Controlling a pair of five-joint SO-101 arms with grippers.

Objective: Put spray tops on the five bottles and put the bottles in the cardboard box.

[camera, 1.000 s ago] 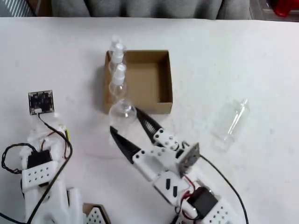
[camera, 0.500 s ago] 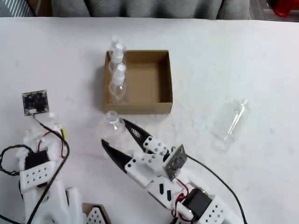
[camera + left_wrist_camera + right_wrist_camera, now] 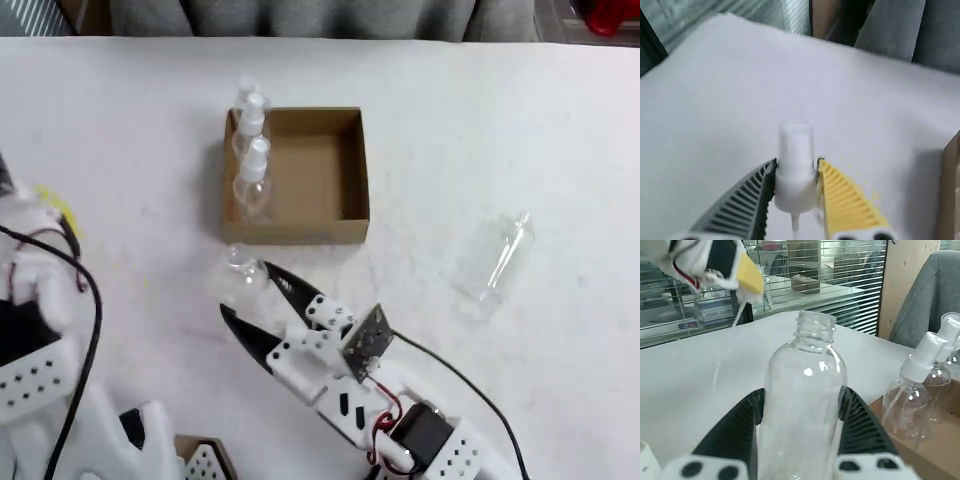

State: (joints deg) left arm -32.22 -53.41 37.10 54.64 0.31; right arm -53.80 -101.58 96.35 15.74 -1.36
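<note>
– Now, why does the right end effector (image 3: 801,407) hold the open bottle (image 3: 802,385) upright just in front of the cardboard box (image 3: 310,185)?

– Judgement: an upright bottle presents its threaded neck (image 3: 815,322) upward, so a spray top (image 3: 796,150) can be lowered in with its dip tube (image 3: 737,315) first. Standing close to the box wall should also keep the later transfer short.

– And the left end effector (image 3: 796,170)?

– It carries the spray top above the table (image 3: 500,120), nozzle end up and dip tube hanging down. In the right wrist view the tube hangs to one side of the neck and apart from it, so the top is not yet fitted.

– State the grip of each end effector.

– Right: both black fingers (image 3: 735,435) bear on the flanks of the open bottle, closed only to its width, and hold nothing else. Left: the grey and yellow fingers (image 3: 740,210) are nearly closed, clamped on the collar of the spray top.

– Where are the other bottles?

– The capped bottles (image 3: 255,165) stand inside the box along one wall. One uncapped bottle (image 3: 490,258) lies on its side on the table, well apart from the box.
</note>
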